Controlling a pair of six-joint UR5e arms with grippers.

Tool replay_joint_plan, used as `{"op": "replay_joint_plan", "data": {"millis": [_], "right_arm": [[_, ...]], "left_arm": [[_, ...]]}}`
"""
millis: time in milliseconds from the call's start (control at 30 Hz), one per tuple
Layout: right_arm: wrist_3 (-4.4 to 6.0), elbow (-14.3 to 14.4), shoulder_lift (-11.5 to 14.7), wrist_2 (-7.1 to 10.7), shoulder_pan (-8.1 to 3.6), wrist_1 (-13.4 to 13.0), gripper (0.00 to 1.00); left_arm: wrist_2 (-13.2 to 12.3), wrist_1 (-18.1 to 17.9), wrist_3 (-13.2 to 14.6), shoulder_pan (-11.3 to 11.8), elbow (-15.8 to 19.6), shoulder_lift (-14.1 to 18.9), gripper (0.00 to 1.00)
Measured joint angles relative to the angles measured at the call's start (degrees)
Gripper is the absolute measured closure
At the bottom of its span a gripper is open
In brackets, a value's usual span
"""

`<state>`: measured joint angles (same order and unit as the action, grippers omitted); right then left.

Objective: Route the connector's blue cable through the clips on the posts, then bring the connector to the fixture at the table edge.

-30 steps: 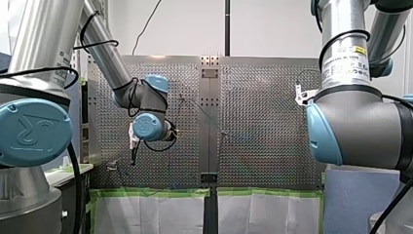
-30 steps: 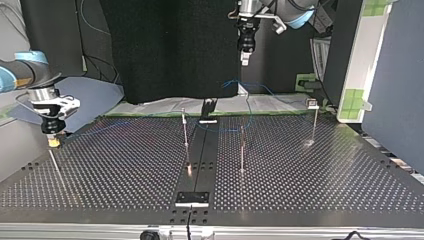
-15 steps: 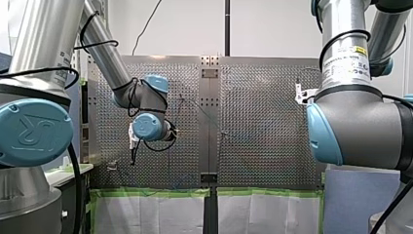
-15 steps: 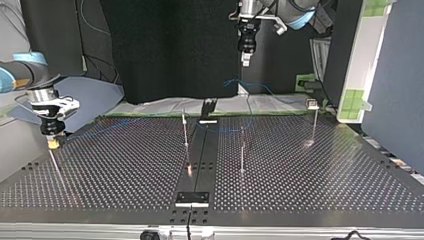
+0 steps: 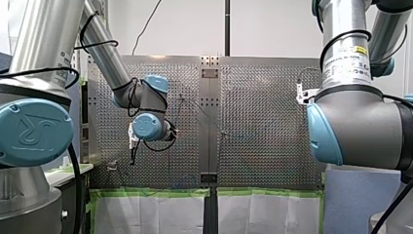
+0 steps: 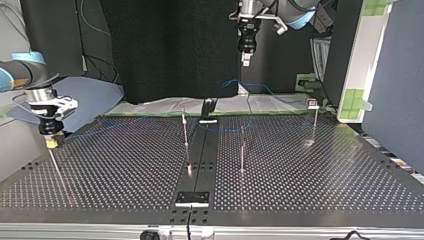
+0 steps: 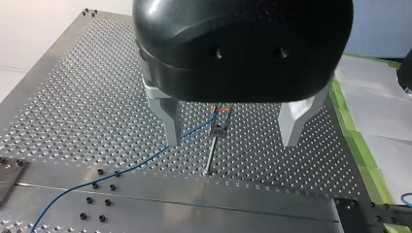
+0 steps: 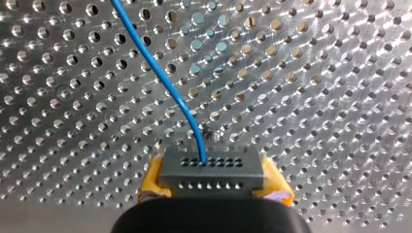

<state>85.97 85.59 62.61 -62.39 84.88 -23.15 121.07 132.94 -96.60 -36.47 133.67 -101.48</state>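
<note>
Protruding from between the yellow pads (image 8: 151, 183) of the right gripper (image 8: 212, 187), a small grey rectangular connector block (image 8: 212, 170) with two rows of pin holes is seen. It is held across its short ends, with the jaws closed firmly on it. A thin blue cable (image 8: 163, 82) is plugged into its upper row and is carried away in a curve over the perforated metal table (image 8: 316, 97). In the top view this gripper is placed low at the left, close over the table. The left gripper (image 7: 233, 128) is held high, well apart from the connector block. Its metal fingers (image 7: 170, 121) are spread wide with nothing between them. Below that gap a thin metal post (image 7: 212, 150) is framed, and the blue cable is seen reaching the clip at its top.
</note>
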Motion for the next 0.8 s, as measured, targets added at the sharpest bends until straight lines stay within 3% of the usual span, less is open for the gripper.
{"op": "replay_joint_plan", "data": {"millis": [800], "right_arm": [[0.00,-0.2,0.2,0.08,0.09,-0.2,1.00]], "left_arm": [[-0.1,0.1,0.2,0.6,0.0,0.0,0.00]]}}
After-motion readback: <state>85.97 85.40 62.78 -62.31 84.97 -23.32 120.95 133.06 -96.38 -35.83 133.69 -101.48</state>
